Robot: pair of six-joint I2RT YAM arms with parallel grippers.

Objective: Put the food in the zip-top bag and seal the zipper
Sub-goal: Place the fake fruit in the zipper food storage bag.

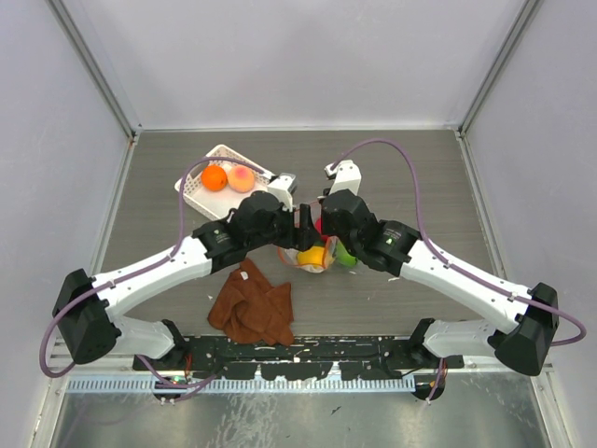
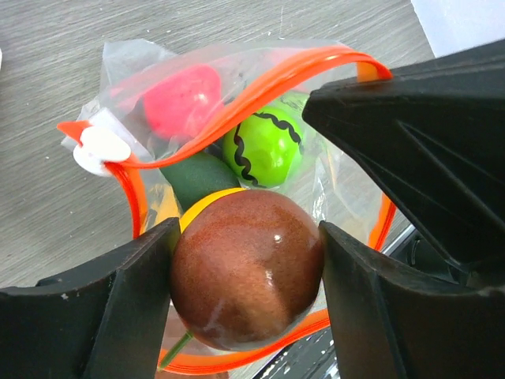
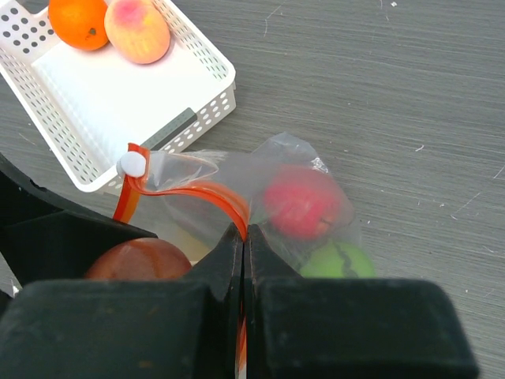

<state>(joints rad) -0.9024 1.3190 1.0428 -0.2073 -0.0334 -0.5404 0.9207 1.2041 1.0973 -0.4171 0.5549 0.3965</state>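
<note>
My left gripper [image 2: 246,278] is opening around a brown-red round fruit [image 2: 246,260] just above the open mouth of the zip-top bag [image 2: 134,59]. Inside the bag lie a red fruit [image 2: 181,99], a bright green one [image 2: 264,146], a dark green one [image 2: 197,178] and a yellow one [image 2: 201,207]. My right gripper [image 3: 243,237] is shut on the orange-red zipper [image 3: 201,192], lifting one lip of the bag [image 3: 229,170]. The zipper's white slider [image 2: 101,150] sits at the far-left corner. An orange [image 3: 77,20] and a peach-pink fruit [image 3: 136,30] rest in the basket.
The white lattice basket [image 1: 191,191] lies at the back left, close to the bag. A crumpled brown cloth [image 1: 252,303] lies in front of the bag, near the left arm. Both wrists crowd together over the bag [image 1: 322,257].
</note>
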